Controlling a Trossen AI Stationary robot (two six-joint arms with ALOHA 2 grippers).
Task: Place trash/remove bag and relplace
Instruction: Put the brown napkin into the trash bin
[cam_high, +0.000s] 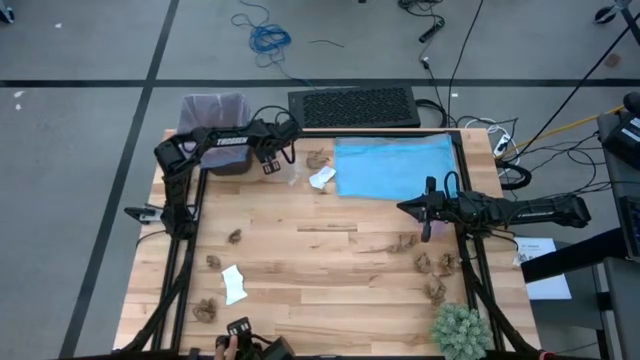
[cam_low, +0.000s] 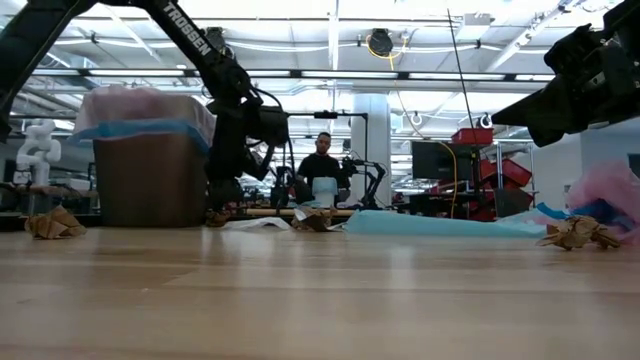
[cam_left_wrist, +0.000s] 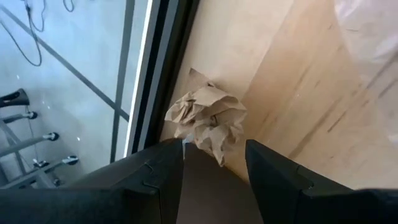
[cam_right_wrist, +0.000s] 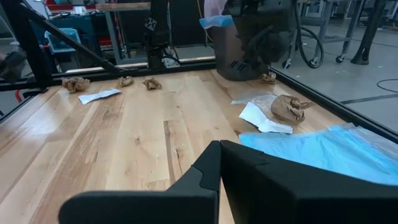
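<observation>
Hovering at the table's far edge beside the bin (cam_high: 215, 120), the left gripper (cam_high: 272, 160) has its fingers spread apart with a crumpled brown wad (cam_left_wrist: 208, 121) just ahead between them, not clamped. The lavender bag (cam_low: 140, 108) lines the bin. Other wads (cam_high: 436, 265) and white scraps (cam_high: 233, 284) lie scattered on the table (cam_high: 320, 290). The right gripper (cam_high: 428, 212), fingers pressed together and empty, hangs near the light blue bag (cam_high: 395, 165).

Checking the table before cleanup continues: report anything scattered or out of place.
Crumpled brown paper wads and white scraps lie strewn across the table rather than in the lined bin. One wad sits at the table's edge, before the open left gripper. A light blue bag lies flat.
</observation>
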